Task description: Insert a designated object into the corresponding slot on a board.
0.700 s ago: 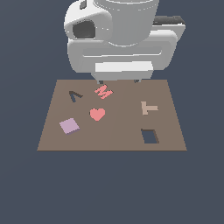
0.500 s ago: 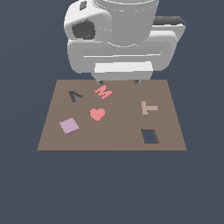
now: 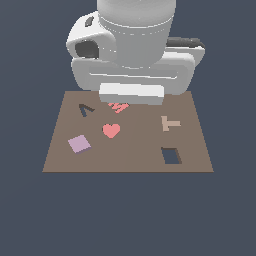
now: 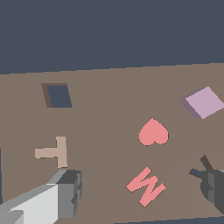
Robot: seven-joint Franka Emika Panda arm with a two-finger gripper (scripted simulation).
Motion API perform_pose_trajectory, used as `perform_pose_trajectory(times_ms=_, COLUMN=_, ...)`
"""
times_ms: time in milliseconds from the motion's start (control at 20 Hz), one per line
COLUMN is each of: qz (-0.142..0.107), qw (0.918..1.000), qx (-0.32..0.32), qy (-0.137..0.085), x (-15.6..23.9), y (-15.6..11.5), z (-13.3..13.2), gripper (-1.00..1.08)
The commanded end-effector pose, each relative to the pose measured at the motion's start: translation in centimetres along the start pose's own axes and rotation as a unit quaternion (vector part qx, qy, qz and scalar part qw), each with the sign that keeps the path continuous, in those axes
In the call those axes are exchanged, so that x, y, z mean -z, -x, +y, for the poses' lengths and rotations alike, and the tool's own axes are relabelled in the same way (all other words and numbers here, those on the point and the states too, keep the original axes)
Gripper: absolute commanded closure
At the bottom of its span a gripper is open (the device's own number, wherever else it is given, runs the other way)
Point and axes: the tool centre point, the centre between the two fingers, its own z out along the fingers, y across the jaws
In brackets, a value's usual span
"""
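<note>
Tile (image 3: 79,144) of pale lilac lies flat on the brown board (image 3: 130,160), turned so one corner points at the board's near edge, close to the near corner on the exterior view's left; the wrist view shows it too (image 4: 204,102), untouched and well apart from the arm. The square slot (image 3: 171,155), a dark cut-out, sits by the near corner on the exterior view's right, far across the board from the tile, and appears in the wrist view as well (image 4: 58,96). Between them, nearer the middle, rests the red-pink heart (image 3: 111,130). Toward the far edge lie the red-pink letter M (image 3: 119,106), partly hidden under the arm's body in the exterior view, and the dark V-shaped cut-out (image 3: 86,109) beside it on the exterior view's left. A tan T-shaped piece (image 3: 170,123) sits near the edge on the exterior view's right, just beyond the slot. The gripper (image 4: 140,192) hangs above the far part of the board with its fingers (image 4: 70,192) spread wide and holding nothing; the letter M lies between them in the wrist view, below and clear of both.
</note>
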Motion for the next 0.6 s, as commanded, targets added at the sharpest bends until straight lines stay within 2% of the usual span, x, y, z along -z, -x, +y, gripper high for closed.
perform_pose_trajectory(times_ms=0, qz=-0.001, qw=0.9997, qx=-0.026, qy=0.0, x=-0.6, y=-0.7, z=0.5, gripper=-0.92)
perform_pose_trajectory(times_ms=300, qz=-0.002, qw=0.993, qx=-0.118, qy=0.001, x=-2.8, y=-2.8, z=2.5, gripper=-0.92)
perform_pose_trajectory(times_ms=450, qz=-0.004, qw=0.984, qx=-0.178, qy=0.002, x=-4.2, y=-4.0, z=4.0, gripper=-0.92)
perform_pose_trajectory(times_ms=550, qz=-0.004, qw=0.9747, qx=-0.224, qy=0.002, x=-5.3, y=-4.8, z=5.2, gripper=-0.92)
